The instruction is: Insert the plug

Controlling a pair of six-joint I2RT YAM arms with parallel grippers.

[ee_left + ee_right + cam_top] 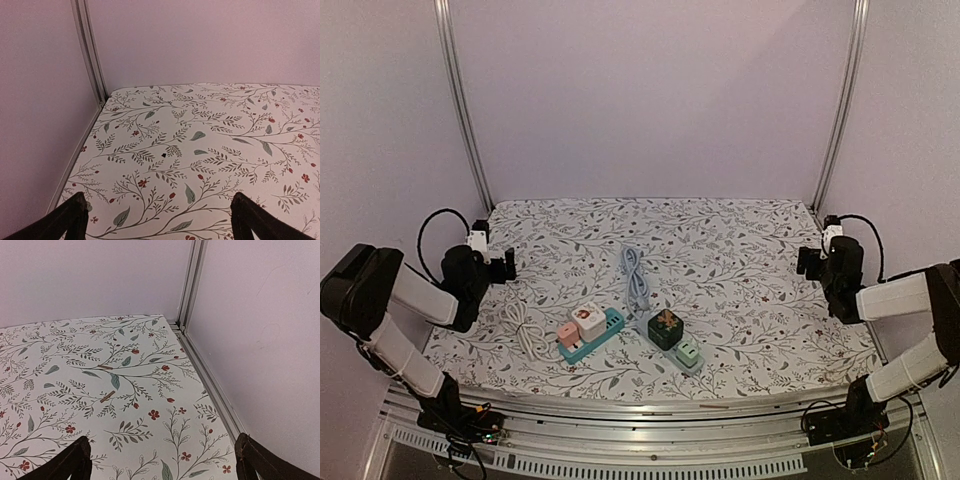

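Black fingers at the bottom: is that my left claw?

— Yes. Your left claw is spread wide, with nothing between its fingers. Your right claw is just the same, wide apart and holding nothing. Both hang over bare flowery cloth.

— Where are they on the table?

— Your left claw is out by the left edge and your right claw is by the right edge. Both are well away from the plugs.

— And the plugs?

— Look in the middle, near you. A pink plug sits on the blue strip, touching a white block. Just to the right, a light green plug sits on the grey strip, beside a dark green block. I cannot tell how far in either plug is pushed. A white cord is looped left of the blue strip. A grey cord lies behind the two strips.
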